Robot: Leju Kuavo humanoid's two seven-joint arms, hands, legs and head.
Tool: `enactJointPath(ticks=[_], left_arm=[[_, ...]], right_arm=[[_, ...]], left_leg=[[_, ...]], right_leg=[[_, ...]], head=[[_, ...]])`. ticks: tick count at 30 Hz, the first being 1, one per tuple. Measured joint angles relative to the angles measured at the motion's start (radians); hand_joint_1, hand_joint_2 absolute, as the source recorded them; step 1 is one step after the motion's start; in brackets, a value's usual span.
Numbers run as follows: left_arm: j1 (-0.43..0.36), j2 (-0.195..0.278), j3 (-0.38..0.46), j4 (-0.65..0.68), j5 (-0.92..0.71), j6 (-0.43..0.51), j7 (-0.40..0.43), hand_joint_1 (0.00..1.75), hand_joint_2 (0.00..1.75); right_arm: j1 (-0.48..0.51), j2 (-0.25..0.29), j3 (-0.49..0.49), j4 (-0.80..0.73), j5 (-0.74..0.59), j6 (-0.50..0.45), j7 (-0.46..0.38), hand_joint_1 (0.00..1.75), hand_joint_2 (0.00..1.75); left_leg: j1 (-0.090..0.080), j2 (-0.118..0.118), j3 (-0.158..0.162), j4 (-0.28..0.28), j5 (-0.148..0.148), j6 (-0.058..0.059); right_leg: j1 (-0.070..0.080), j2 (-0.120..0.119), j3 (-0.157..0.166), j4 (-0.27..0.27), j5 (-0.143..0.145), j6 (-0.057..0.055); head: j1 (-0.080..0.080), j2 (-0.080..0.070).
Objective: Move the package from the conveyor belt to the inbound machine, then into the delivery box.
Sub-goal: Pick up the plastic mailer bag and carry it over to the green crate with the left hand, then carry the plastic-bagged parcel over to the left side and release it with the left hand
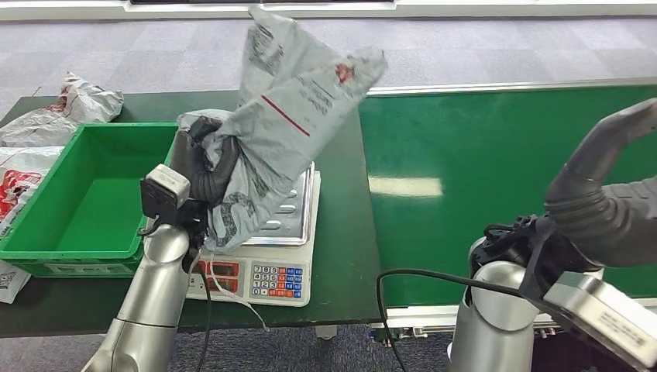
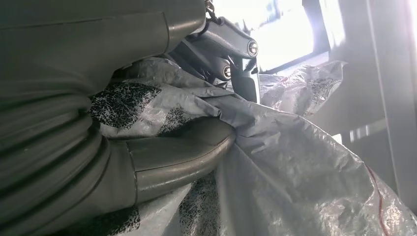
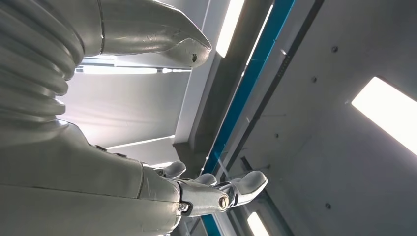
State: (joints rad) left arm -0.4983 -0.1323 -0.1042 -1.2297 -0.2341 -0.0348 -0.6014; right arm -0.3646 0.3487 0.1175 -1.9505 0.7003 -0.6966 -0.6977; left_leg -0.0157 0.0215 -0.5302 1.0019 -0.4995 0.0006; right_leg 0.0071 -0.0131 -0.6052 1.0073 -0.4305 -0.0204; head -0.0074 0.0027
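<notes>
The left hand (image 1: 203, 167) has its fingers clamped on the grey package (image 1: 287, 116), held above the scale (image 1: 267, 256). Next, I'd say: swing it to the green box (image 1: 54, 232). The right hand (image 3: 196, 189) is raised with fingers apart.

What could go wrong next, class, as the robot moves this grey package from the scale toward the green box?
1. The left hand grips the grey package by one bunched end, so the loose bag might slip free.
2. The package's lower end hangs near the scale and could drag on it.
3. It may catch the green box rim.

Grey package (image 2: 295, 162) in left hand (image 2: 147, 123)
</notes>
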Motion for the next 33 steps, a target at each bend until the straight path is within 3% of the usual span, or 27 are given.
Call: enactJointPath(ticks=[3, 5, 7, 9, 12, 15, 21, 27, 33], left_arm=[[-0.088, -0.016, 0.042, 0.017, -0.122, 0.225, 0.059, 1.75, 1.75], [-0.169, -0.019, 0.059, 0.073, -0.293, 0.423, 0.129, 1.75, 1.75], [-0.259, -0.01, 0.064, 0.173, -0.518, 0.609, 0.249, 1.75, 1.75], [-0.337, 0.007, 0.064, 0.286, -0.714, 0.703, 0.392, 1.75, 1.75], [-0.422, 0.039, 0.064, 0.445, -0.871, 0.723, 0.569, 1.75, 1.75], [-0.477, 0.078, 0.065, 0.6, -0.913, 0.721, 0.685, 1.75, 1.75], [-0.517, 0.172, 0.072, 0.812, -0.949, 0.666, 0.913, 1.75, 1.75], [-0.504, 0.251, 0.115, 0.899, -0.886, 0.641, 1.003, 1.75, 1.75], [-0.459, 0.291, 0.231, 0.926, -0.781, 0.651, 1.015, 1.75, 1.75]], right_arm=[[0.0, 0.0, 0.0, 0.011, 0.0, 0.0, 0.0, 0.0, 1.75], [0.0, 0.0, 0.0, 0.018, -0.005, 0.0, 0.0, 0.0, 1.75], [0.0, 0.0, 0.0, 0.023, -0.012, 0.0, 0.0, 0.0, 1.75], [0.0, 0.0, 0.001, 0.027, -0.017, 0.0, -0.001, 0.0, 1.75], [0.0, 0.0, 0.007, 0.029, -0.01, 0.0, -0.001, 0.0, 1.75], [0.0, 0.0, 0.017, 0.029, 0.006, 0.0, -0.001, 0.0, 1.75], [0.007, 0.0, 0.038, 0.029, 0.034, 0.0, -0.001, 0.0, 1.75], [0.017, -0.002, 0.055, 0.027, 0.046, 0.0, -0.001, 0.0, 1.75], [0.03, -0.005, 0.059, 0.023, 0.048, 0.0, -0.001, 0.0, 1.75]], left_leg=[[0.0, 0.0, 0.0, 0.0, 0.0, 0.0], [0.0, -0.001, 0.0, 0.0, 0.001, 0.0], [0.0, -0.002, 0.0, 0.0, 0.001, 0.0], [0.0, -0.002, 0.0, 0.0, 0.001, 0.0], [0.0, -0.001, 0.0, 0.0, 0.001, 0.0], [0.0, 0.001, 0.0, 0.0, 0.001, 0.0], [0.001, 0.002, 0.0, 0.0, 0.001, -0.001], [0.002, 0.001, -0.001, 0.0, 0.001, -0.001], [0.002, 0.0, -0.001, 0.0, 0.001, -0.001]], right_leg=[[0.0, 0.0, 0.0, 0.0, 0.001, -0.001], [0.0, -0.001, 0.0, 0.0, 0.001, 0.0], [0.0, -0.002, 0.001, 0.0, 0.001, 0.0], [0.0, -0.002, 0.001, 0.0, 0.001, 0.0], [0.0, -0.001, 0.001, 0.0, 0.001, -0.001], [0.0, 0.001, 0.0, 0.001, 0.001, -0.001], [0.001, 0.002, -0.001, 0.001, 0.001, -0.001], [0.001, 0.002, -0.001, 0.001, 0.0, -0.002], [0.001, 0.001, -0.001, 0.001, 0.0, -0.003]], head=[[0.0, 0.0], [0.0, 0.0], [0.0, 0.0], [0.0, 0.0], [0.0, 0.0], [0.0, 0.0], [0.0, 0.0], [0.0, 0.0], [0.0, 0.0]])
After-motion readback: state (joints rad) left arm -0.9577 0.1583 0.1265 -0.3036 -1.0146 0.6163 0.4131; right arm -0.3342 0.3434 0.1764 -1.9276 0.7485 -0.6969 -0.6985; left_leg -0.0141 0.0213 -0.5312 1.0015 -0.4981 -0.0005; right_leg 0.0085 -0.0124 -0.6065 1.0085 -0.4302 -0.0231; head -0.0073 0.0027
